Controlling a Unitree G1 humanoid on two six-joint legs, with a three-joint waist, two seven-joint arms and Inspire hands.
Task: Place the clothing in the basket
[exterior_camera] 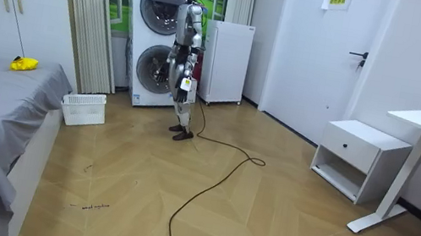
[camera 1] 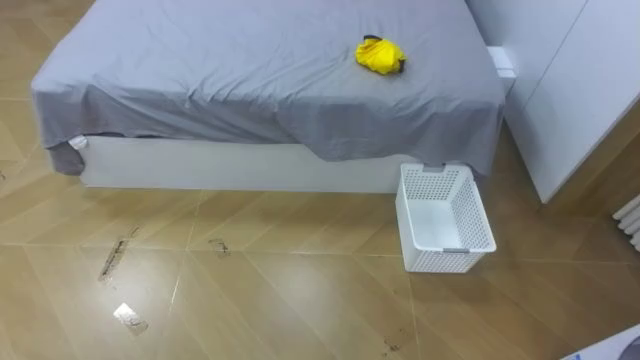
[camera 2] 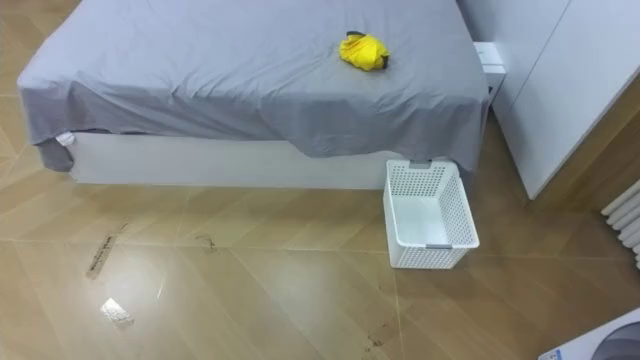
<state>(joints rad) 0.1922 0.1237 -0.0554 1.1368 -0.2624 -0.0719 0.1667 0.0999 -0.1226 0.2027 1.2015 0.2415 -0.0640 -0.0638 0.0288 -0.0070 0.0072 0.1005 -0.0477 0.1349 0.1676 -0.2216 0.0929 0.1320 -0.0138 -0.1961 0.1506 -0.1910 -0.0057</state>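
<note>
Yellow clothes (camera 1: 380, 55) bunched on bed (camera 1: 200, 60), far right. White basket (camera 1: 450, 257) on floor just beside bed's near right corner. Robot stands by washing machines (exterior_camera: 151, 39), well apart from bed. Robot hands (exterior_camera: 175, 71) hang low, grip state: cannot tell.

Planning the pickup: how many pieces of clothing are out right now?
1: a yellow garment bunched on the grey bed, towards its right side; the white basket on the floor holds none. The bundle could hide another piece.

Head eye views look down at bed (camera 1: 250, 60) and basket (camera 1: 447, 258); the room view, farther off, shares both
</note>
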